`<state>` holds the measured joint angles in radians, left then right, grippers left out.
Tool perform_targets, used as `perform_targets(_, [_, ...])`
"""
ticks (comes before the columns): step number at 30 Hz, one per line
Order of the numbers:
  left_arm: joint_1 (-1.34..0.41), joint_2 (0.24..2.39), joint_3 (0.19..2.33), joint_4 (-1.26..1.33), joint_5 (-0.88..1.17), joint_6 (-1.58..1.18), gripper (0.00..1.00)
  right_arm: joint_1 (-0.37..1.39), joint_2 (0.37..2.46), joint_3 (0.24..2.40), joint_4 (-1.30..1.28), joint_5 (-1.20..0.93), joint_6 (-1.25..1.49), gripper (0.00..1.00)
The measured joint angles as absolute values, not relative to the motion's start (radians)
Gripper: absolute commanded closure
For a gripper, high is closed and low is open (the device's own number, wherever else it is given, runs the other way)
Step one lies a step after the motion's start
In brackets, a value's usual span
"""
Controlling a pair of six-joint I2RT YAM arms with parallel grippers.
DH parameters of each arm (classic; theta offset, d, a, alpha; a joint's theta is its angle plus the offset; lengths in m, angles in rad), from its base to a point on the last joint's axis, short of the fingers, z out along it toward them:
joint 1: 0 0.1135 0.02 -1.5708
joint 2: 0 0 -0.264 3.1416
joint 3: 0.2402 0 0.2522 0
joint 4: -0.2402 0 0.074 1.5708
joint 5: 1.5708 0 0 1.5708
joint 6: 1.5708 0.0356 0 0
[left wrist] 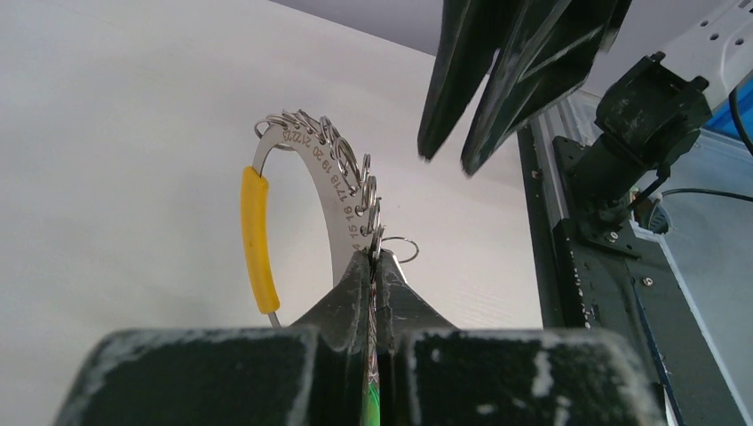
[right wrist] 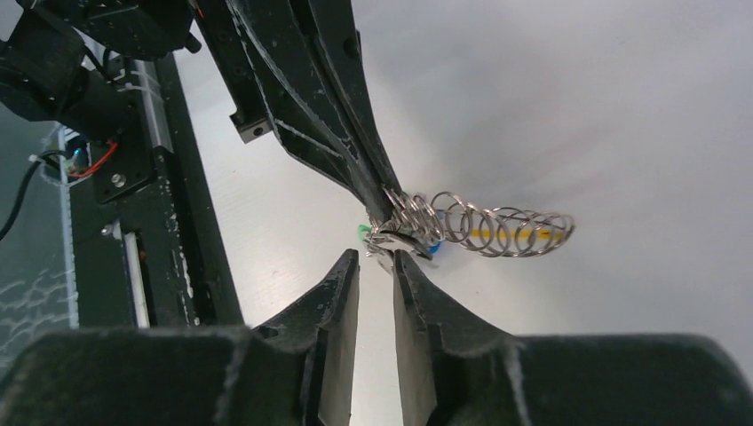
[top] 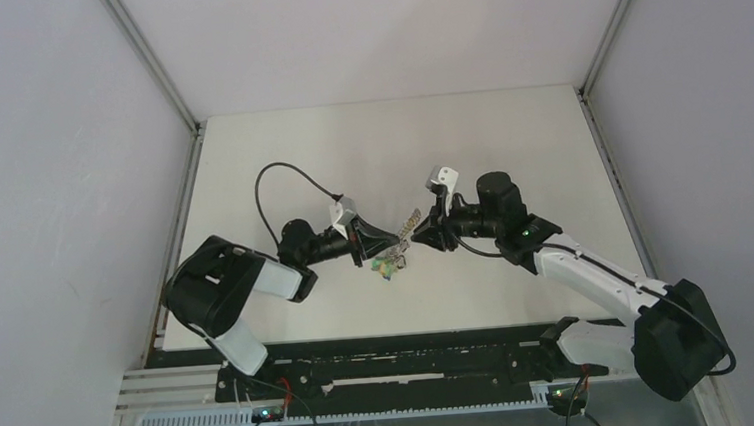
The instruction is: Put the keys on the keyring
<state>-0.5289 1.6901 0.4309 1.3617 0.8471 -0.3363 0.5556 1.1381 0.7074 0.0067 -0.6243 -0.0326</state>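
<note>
The left gripper (left wrist: 375, 257) is pressed tight on the keyring (left wrist: 333, 177), its two fingers meeting flat on the curved steel band, which stands up out of them above the table (left wrist: 115, 177). Numerals are stamped along that band: 15 just above the fingers, then on up through 19 and 20 into the low twenties near the top. A small split ring hangs at each numeral, and a yellow sleeve (left wrist: 256, 235) covers the wire that closes the loop on the far side.

The right gripper (right wrist: 377, 259) faces it with its jaws apart, a narrow bare gap between them, the tips just beneath the bunch where the left fingers pinch it.

The numerals show in the left wrist view only. The right wrist view shows the small rings (right wrist: 479, 231) edge-on as a coil, the yellow just visible through them, with a green tag (right wrist: 362, 232) and a blue tag (right wrist: 433, 250) at the pinch. Whether the loose key sits in that clutter cannot be told. The top view shows both arms meeting mid-table, the tags dangling below.
</note>
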Motion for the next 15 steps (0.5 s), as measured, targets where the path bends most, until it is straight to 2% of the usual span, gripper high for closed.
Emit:
perform_targets(8, [-0.529,1.660,0.418,1.367,0.822,-0.361,1.00,0.556,1.256,0.660,0.133,-0.706,0.050,0.82])
perform_targets(15, [-0.529,1.644,0.418,1.368,0.822,-0.374,1.00,0.550,1.270,0.659,0.214,-0.727,0.087,0.82])
